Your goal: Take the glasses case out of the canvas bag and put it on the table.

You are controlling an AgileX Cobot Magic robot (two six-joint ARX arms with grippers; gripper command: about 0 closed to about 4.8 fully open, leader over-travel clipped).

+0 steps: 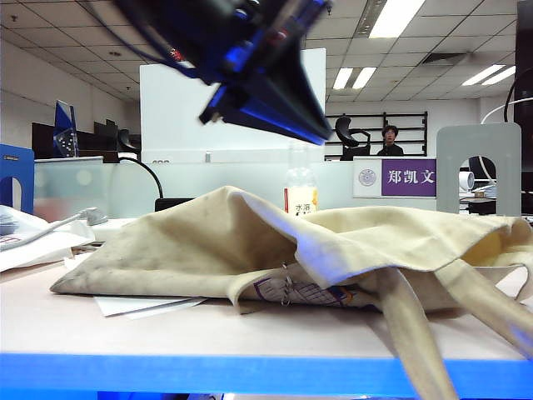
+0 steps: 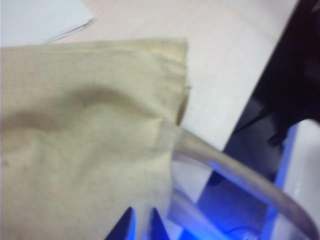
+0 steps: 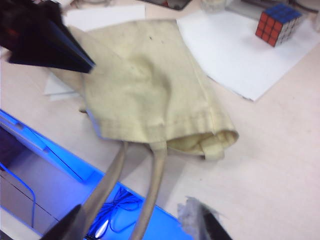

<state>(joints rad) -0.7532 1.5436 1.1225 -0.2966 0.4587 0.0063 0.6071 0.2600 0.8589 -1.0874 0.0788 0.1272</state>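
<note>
Found no sight of the glasses case in any view; could not tell whether a soft hump in the cloth hid it. Saw only the canvas bag [image 1: 191,242], cream, specked with dark dirt, slumped on its side across the tabletop [image 1: 125,325], mouth turned toward the front edge and partly folded shut. Caught a purple print on the bag's own cloth peeking from under the fold, too crumpled to read. Traced two long straps [image 1: 416,333] spilling over the bright blue front edge [image 1: 250,375] and out of frame.

Noted the left end effector [image 1: 316,133] hanging in the air above the bag, blurred, fingers drawn together to a point and gripping nothing. Saw just its dark fingertips [image 2: 130,225] in the left wrist view, close over the cloth. Found the right end effector [image 3: 135,227] off the tabletop's front edge, fingers apart and empty, mostly cut off, with the straps dangling in front of it.

Took in a pale beige-pink surface in an open office under strip-lit ceiling panels. Beyond the bag, spotted white paper sheets [image 3: 240,55], a red-blue-and-white puzzle cube [image 3: 278,22] resting on them, and a clear bottle [image 1: 300,187] half hidden behind the cloth. Further back, picked out a white partition, a purple name sign [image 1: 408,177], and a seated person [image 1: 389,142] in dark clothes.
</note>
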